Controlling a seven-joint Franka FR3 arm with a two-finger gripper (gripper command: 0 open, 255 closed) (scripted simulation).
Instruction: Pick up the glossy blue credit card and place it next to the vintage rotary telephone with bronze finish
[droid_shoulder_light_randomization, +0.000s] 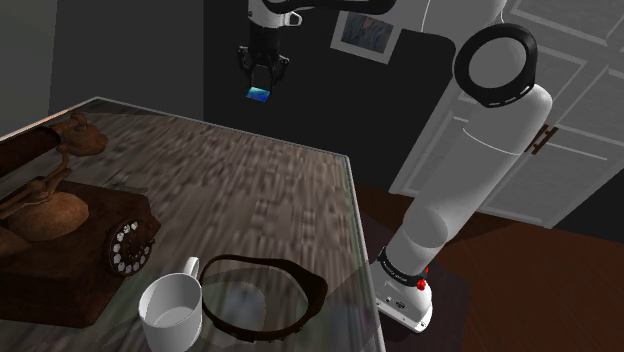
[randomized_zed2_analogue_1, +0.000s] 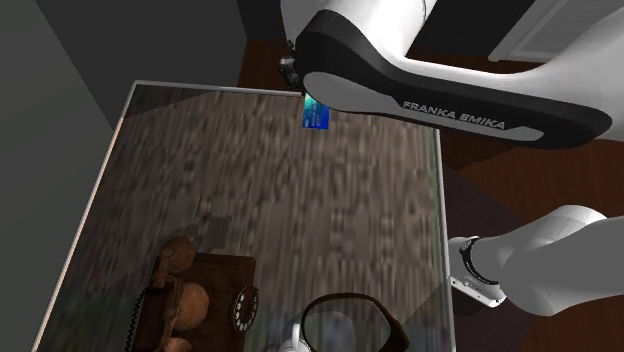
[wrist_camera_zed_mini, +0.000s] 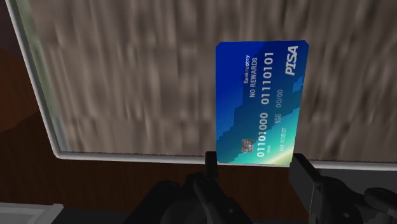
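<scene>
Both exterior views share the table (droid_shoulder_light_randomization: 250, 170): shoulder from beside the arm (droid_shoulder_light_randomization: 470, 170), second from steeply above.

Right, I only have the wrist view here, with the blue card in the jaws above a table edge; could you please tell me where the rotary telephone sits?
Observer: The bronze-brown rotary telephone sits at the opposite end of the table from the blue credit card, at the second exterior view's lower left.
Operator: Thank you. Is anything standing near it?
Observer: Yes, a white mug stands close to the telephone's dial corner, low in the shoulder view.
Operator: And past the mug?
Observer: A dark brown looped strap lies flat right beside the mug, towards the shoulder view's right.
</scene>
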